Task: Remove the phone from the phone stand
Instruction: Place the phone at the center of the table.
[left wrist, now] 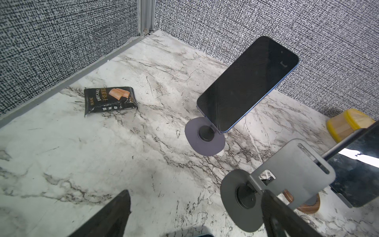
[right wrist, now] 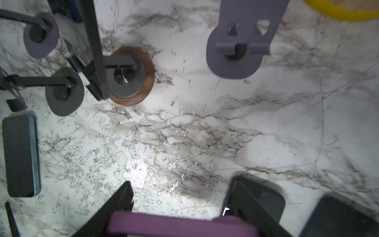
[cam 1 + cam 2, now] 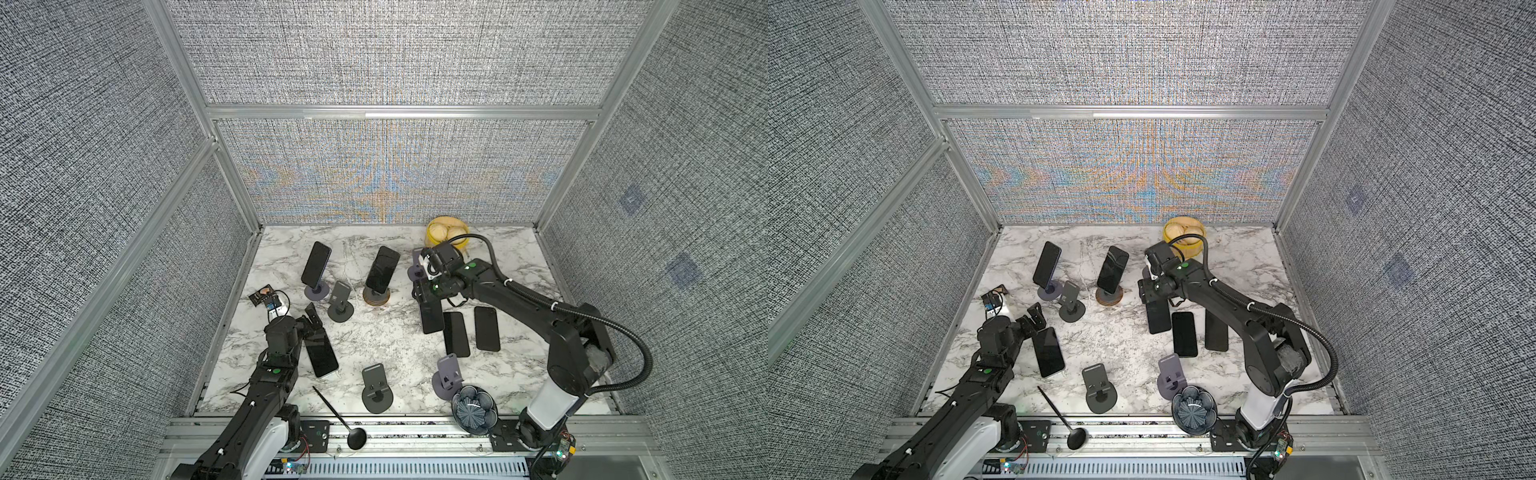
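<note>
Marble table (image 3: 374, 332), in both top views, bears every item. My right gripper (image 2: 184, 207) is clamped on the purple-cased phone (image 2: 180, 224), which hangs from my fingers clear of the lilac stand (image 2: 235, 61) and just beside a flat phone (image 3: 456, 334); I cannot tell whether its lower end touches the table. My left gripper (image 1: 195, 194) has its jaws spread wide and holds nothing. It hovers over another phone lying face-up (image 3: 320, 351) near the table's left edge. Toward the back, a dark phone (image 3: 316, 262) leans on a violet-grey stand (image 3: 316, 293), and a second upright phone (image 3: 382, 270) sits on a wood-based stand (image 3: 376, 297). Yellow bowl (image 3: 430, 240), at the far edge behind my right wrist, contains pale rounded pieces (image 3: 442, 230) that I cannot identify. Blue-grey fluted bowl (image 3: 473, 409), at the near edge, shows its ribbed inside. Black ladle (image 3: 340, 419) lies over the near edge. Snack packet (image 1: 109, 101) lies flat by the left wall.
</note>
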